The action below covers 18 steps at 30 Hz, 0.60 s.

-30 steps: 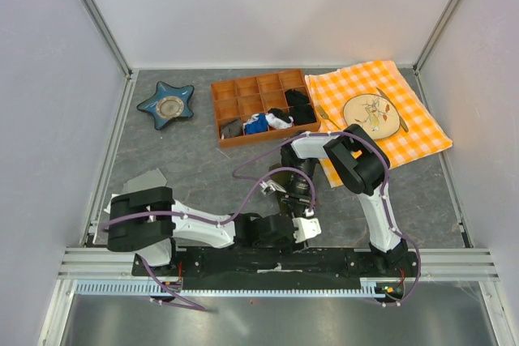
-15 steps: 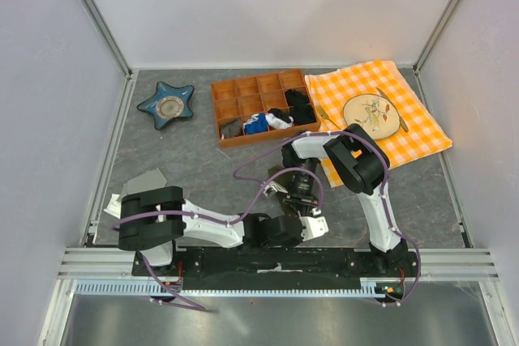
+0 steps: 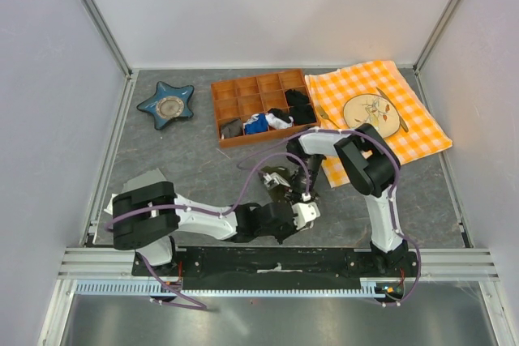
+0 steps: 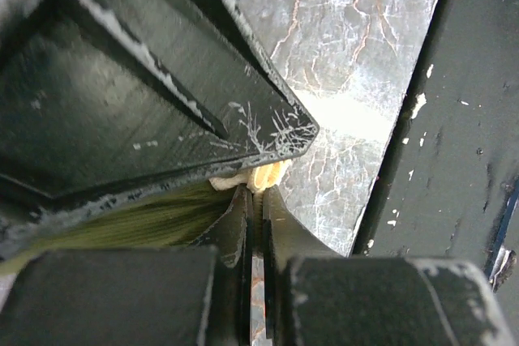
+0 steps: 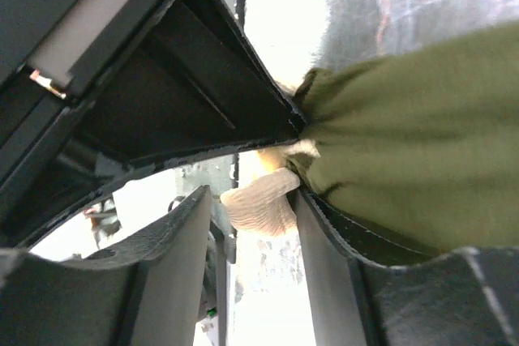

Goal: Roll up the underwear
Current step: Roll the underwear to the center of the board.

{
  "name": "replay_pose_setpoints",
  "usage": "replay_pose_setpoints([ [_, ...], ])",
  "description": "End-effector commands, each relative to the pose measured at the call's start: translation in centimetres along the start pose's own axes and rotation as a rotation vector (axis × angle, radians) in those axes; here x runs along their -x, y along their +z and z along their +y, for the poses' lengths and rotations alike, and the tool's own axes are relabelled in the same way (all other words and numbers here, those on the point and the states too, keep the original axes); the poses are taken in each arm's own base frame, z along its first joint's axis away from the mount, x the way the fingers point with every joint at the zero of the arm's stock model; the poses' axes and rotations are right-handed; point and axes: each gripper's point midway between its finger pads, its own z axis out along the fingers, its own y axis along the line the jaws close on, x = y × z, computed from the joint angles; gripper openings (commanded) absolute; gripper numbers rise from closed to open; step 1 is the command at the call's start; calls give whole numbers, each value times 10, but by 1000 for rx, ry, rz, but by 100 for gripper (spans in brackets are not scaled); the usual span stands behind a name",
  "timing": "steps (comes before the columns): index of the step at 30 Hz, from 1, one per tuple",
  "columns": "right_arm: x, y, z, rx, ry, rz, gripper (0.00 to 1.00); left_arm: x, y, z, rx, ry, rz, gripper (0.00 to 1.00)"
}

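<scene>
The underwear [image 3: 277, 177], dark olive cloth with a cream waistband, lies bunched on the grey table between both arms. My left gripper [image 3: 297, 205] reaches it from the near side. In the left wrist view the left gripper [image 4: 258, 192] is shut, with a bit of cream waistband [image 4: 268, 174] pinched at its tips and olive cloth [image 4: 138, 223] to the left. My right gripper [image 3: 303, 187] comes down from above. In the right wrist view the right gripper [image 5: 251, 196] is open, the waistband [image 5: 261, 204] hanging loose between the fingers and the olive cloth [image 5: 405, 160] bulging beside the right finger.
A wooden compartment tray [image 3: 237, 139] with small black, blue and white garments stands behind. A blue star-shaped dish [image 3: 166, 104] is at back left. An orange checked cloth [image 3: 422, 131] with a plate [image 3: 369, 111] lies at right. A grey sheet [image 3: 146, 180] lies near left. The black base rail [image 4: 470, 160] is close by.
My left gripper has closed on the waistband. My right gripper has opened and let go of the cloth. The right arm's elbow has shifted slightly right.
</scene>
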Motion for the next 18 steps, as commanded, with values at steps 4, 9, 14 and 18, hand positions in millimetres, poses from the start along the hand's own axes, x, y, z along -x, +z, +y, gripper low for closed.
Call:
replay_pose_setpoints([
  [4, 23, -39, -32, -212, -205, -165, 62, -25, -10, -10, -150, -168, 61, 2],
  [9, 21, -57, -30, -252, -217, -224, 68, -25, -12, -4, -184, -237, 52, 2],
  [14, 18, -71, -28, -285, -222, -270, 70, -28, -13, -3, -218, -282, 55, 2],
  [18, 16, -74, -27, -290, -225, -285, 70, -28, -14, 1, -227, -312, 54, 2],
])
